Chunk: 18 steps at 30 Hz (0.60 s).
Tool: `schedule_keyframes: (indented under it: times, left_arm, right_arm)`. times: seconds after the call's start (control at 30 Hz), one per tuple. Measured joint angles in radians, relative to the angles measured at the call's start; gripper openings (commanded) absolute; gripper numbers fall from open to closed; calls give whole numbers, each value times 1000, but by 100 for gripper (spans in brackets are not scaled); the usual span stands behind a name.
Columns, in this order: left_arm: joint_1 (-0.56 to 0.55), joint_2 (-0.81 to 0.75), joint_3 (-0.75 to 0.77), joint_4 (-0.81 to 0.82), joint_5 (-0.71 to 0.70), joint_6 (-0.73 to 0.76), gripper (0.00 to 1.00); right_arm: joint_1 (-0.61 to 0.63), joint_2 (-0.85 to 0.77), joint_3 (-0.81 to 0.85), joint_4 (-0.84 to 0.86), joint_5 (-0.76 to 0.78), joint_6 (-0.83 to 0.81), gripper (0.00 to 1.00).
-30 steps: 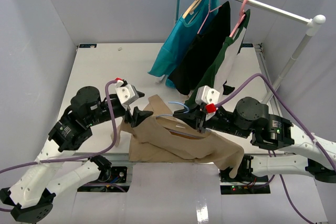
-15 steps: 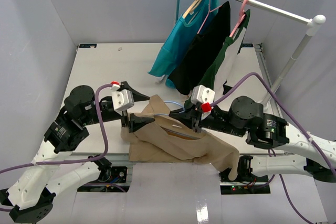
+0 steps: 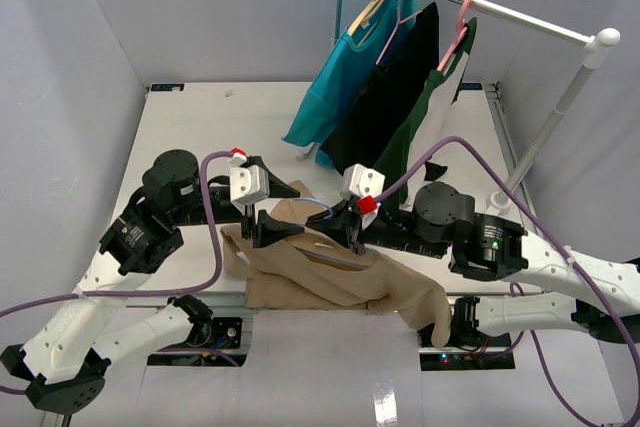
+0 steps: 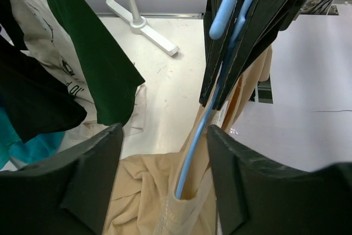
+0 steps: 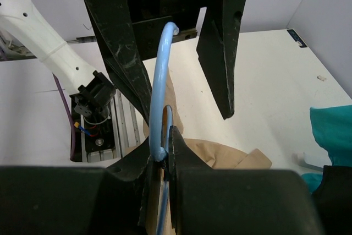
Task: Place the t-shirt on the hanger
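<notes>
The tan t-shirt lies crumpled at the table's near edge, between the arms. My right gripper is shut on the light-blue hanger just below its hook and holds it upright over the shirt. In the right wrist view the jaws pinch the hanger. In the left wrist view one hanger arm runs down into the shirt's collar. My left gripper is open, its fingers on either side of the hanger and collar, gripping nothing.
A white clothes rack stands at the back right with a teal shirt, a black garment and a dark green shirt on pink and wooden hangers. Its foot rests on the table.
My left gripper has closed slightly and shifted right around the hanger. My right gripper has carried the hanger to the left.
</notes>
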Motion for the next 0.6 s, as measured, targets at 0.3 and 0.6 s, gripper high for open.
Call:
schedule_keyframes:
  times: [0.3,0.6]
  left_arm:
    - [-4,21,-5,-6,114,1,0]
    - [-2,32,-5,-10,198,-1,0]
  right_arm:
    - [-12,18,0,23,-1,0,8]
    - [-10,10,0,13,-26,6,16]
